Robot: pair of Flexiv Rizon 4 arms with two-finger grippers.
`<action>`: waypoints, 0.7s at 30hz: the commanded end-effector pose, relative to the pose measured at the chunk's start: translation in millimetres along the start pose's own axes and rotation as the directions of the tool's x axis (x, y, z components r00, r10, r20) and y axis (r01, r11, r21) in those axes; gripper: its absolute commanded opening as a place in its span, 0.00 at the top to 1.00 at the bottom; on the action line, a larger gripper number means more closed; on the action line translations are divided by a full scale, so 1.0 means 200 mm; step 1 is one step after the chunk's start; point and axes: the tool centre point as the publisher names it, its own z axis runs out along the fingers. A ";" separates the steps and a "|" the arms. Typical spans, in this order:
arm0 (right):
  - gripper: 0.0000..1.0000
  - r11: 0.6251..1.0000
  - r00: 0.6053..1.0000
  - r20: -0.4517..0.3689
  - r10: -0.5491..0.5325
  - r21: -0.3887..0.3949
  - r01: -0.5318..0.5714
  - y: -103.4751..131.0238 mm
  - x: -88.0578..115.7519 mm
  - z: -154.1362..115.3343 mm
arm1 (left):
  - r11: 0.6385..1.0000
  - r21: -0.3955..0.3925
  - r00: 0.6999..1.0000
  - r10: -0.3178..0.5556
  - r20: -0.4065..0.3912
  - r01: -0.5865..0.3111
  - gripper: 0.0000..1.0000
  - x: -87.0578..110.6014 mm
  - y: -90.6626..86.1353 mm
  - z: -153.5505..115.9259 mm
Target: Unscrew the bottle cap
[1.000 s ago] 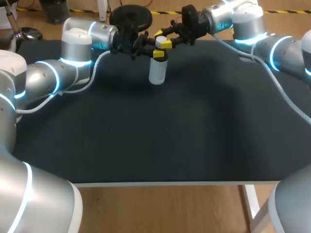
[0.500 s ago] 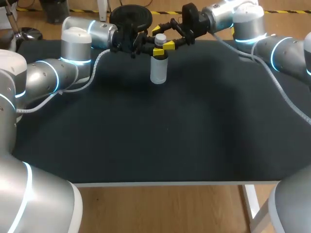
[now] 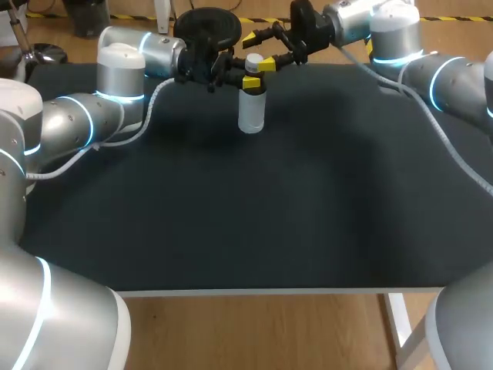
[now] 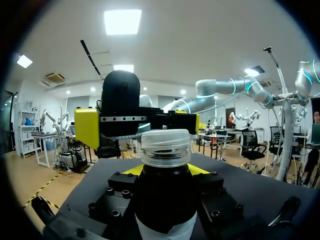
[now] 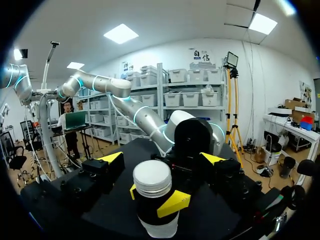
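A bottle [image 3: 250, 112] with a white label stands upright at the table's far middle, its pale cap [image 3: 253, 60] still on top. My left gripper [image 3: 252, 82] is shut on the bottle's neck just under the cap. In the left wrist view the dark bottle [image 4: 165, 200] sits between its yellow tips, with the clear cap [image 4: 166, 146] above them. My right gripper [image 3: 259, 52] comes in from the far right and stands open, one finger on either side of the cap and clear of it. The cap [image 5: 152, 177] lies ahead of the right gripper [image 5: 163, 159] and below its spread fingers [image 5: 111, 158].
A round black stand [image 3: 206, 27] sits behind the left gripper at the table's [image 3: 254, 216] far edge. The black table top stretches toward me from the bottle. Cables trail along both arms.
My right gripper has let go of the cap, spread its fingers wide and drawn back a little. The left gripper and the bottle have stayed put.
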 end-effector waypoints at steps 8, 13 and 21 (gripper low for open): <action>0.00 0.998 0.797 0.604 0.001 -0.053 0.038 0.06 0.15 0.04 | 1.000 0.006 0.991 -0.001 -0.135 0.002 1.00 -0.04 0.02 -0.01; 0.00 0.999 0.711 0.703 0.014 -0.037 0.017 0.04 0.18 0.08 | 1.000 0.006 0.991 -0.001 -0.135 0.002 1.00 -0.04 0.02 -0.01; 0.00 0.996 0.621 0.780 0.082 -0.091 -0.017 0.02 0.18 0.08 | 1.000 0.006 0.991 -0.001 -0.135 0.002 1.00 -0.04 0.02 -0.01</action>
